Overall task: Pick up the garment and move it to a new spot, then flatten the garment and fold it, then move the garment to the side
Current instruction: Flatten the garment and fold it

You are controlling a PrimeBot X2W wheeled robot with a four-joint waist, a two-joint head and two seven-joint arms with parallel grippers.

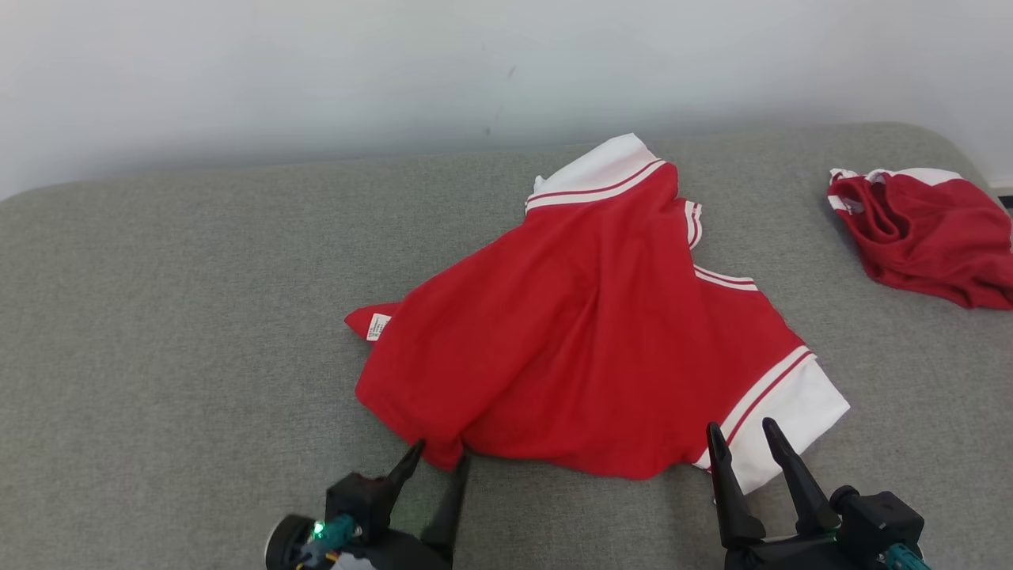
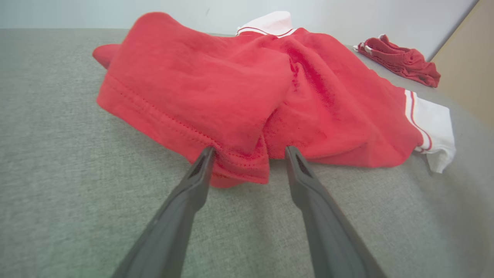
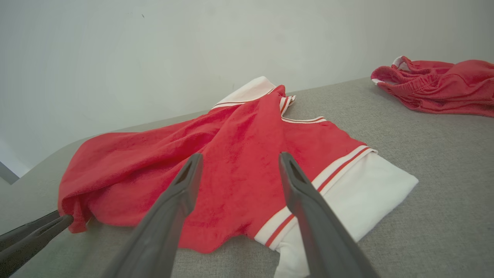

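Because your left gripper [image 2: 251, 151], fingers apart, straddles a bunched hem fold of the crumpled red shirt with white striped cuffs [image 1: 586, 332] lying mid grey fabric surface [image 1: 158, 332], closing could pinch doubled layers; your right gripper [image 1: 742, 426], also spread over the near cuff, might lift unevenly.

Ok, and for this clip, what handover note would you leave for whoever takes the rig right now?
Left gripper: open, fingers astride the near hem of the red shirt, not closed on it.
Right gripper: open, by the white sleeve cuff.
Shirt: rumpled on the grey surface; a second red garment lies apart at the far right.
Done: nothing flattened or folded.
Left: grip, flatten, fold, move aside.
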